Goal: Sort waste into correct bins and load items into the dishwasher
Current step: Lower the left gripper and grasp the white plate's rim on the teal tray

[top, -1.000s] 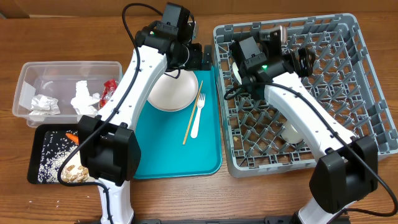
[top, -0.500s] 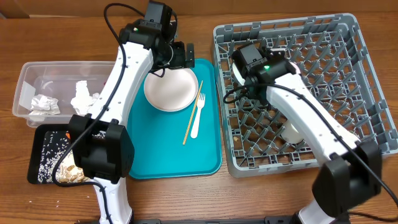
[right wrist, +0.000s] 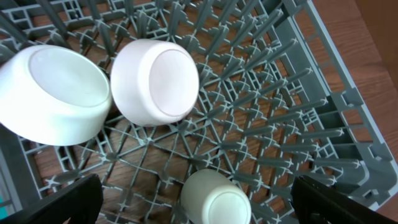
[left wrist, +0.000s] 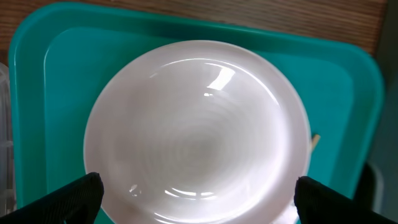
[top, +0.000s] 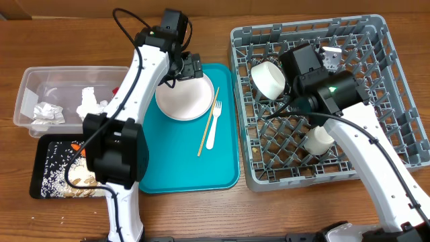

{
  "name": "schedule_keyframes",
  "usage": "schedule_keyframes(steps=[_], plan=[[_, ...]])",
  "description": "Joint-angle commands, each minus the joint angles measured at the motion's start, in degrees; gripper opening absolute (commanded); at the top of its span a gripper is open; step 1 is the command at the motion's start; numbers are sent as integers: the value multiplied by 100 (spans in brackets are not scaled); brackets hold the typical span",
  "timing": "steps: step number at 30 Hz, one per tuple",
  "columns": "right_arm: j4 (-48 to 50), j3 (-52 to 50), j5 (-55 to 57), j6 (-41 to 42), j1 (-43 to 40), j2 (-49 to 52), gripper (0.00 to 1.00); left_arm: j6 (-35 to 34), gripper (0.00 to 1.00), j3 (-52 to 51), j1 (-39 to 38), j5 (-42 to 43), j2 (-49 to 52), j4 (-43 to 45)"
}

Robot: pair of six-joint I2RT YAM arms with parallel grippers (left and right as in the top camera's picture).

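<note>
Starting with the big grey dish rack (top: 396, 81): the right arm has swung back from its left edge over the last second. That uncovers a white bowl (top: 267, 78) sitting on the pegs there. The right wrist view shows two bowls (right wrist: 158, 81) and the small cup (right wrist: 217, 199) all racked. The right pincer (right wrist: 202, 198) is spread wide and holding nothing, so that drop looks done.

On the teal tray (top: 181, 168), the left arm has come in closer. Its pincer (left wrist: 199, 196) is also spread and empty, and it hangs right over the white plate (top: 185, 97). The plate is probably the next grab.

The clear tub (top: 60, 84) holds napkins (top: 87, 104) and the red wrapper (top: 119, 94). The black tray (top: 47, 144) has the crumbs and the carrot (top: 77, 146).

The fork (top: 213, 124) and chopstick (top: 207, 131) still lie on the teal tray beside the plate, waiting.
</note>
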Motion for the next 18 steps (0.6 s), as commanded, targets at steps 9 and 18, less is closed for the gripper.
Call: schedule_keyframes(steps=[9,18], plan=[[-2,35,-129,63,-85,-55,100,138,97,-181,651,-166,201,63],[-2,35,-140,63,-85,-55,100,181,42,-697,651,-173,201,680]])
